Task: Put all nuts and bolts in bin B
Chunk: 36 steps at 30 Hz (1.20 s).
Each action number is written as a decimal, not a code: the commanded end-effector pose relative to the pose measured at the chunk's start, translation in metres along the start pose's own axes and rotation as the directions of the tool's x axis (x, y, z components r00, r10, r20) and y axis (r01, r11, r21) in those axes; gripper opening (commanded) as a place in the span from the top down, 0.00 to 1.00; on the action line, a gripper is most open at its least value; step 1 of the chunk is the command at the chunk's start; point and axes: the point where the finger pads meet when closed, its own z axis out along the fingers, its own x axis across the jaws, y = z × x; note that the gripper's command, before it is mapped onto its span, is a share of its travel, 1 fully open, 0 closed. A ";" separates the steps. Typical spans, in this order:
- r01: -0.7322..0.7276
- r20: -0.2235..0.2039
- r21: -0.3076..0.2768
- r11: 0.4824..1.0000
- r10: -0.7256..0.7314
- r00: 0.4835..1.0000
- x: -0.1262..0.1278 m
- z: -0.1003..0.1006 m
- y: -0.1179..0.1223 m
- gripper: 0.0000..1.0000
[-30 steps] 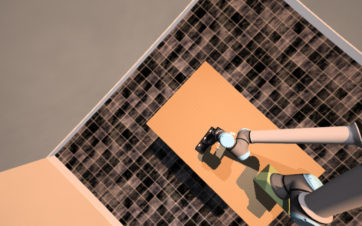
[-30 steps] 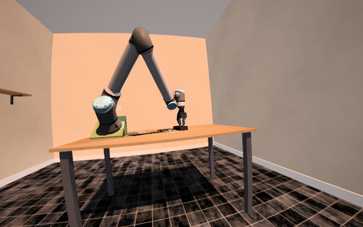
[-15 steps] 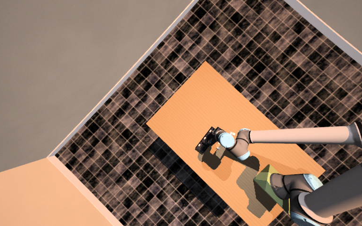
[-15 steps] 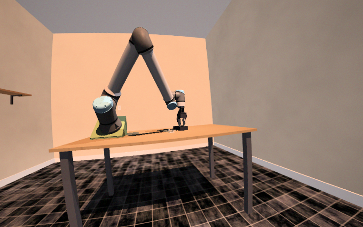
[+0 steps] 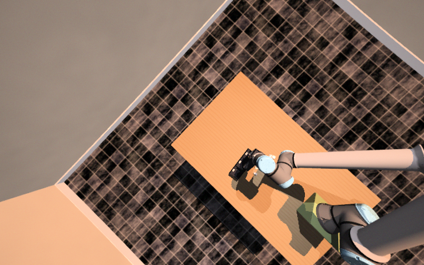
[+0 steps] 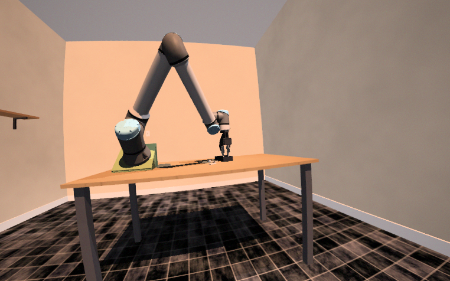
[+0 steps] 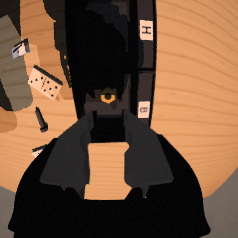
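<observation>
My hand: the gripper [image 7: 107, 120] hangs straight down over the black bin [image 7: 146, 82]. In the exterior view it [image 6: 225, 150] stands just above the bin [image 6: 224, 158], not touching the table [image 6: 271, 161].
My fingers: the two grey fingers are spread a little, with a narrow gap between them. They pinch nothing, and through the gap I see only wood grain.
Nut: one orange nut [image 7: 107, 96] lies just past my fingertips, inside the dark bin and free of my hand.
Which compartment: the white label B [image 7: 143, 108] sits on the bin wall right beside the nut, and the label H [image 7: 145, 30] is on the next section further along. The nut appears to be in the B section, though the inside is so dark that I cannot see the floor or the divider clearly.
Bolt: a short black bolt [image 7: 41, 120] lies on the table to the left of the bin, well apart from my fingers and outside any compartment.
Other pieces: a white domino [image 7: 45, 82] with dark pips rests near the bolt, close to the bin's left wall. A small dark and white piece [image 7: 20, 48] lies further off in the shadow. Another pale piece [image 7: 39, 149] peeks out beside my left finger, too hidden to name.
Bin posture: it sits flat and upright on the table.
</observation>
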 end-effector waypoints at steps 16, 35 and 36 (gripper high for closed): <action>-0.001 -0.004 0.000 1.000 0.001 1.000 0.002 -0.033 0.000 0.82; 0.001 0.001 0.000 1.000 -0.001 1.000 0.000 -0.035 -0.001 0.82; 0.001 0.001 0.000 1.000 -0.001 1.000 0.000 -0.035 -0.001 0.82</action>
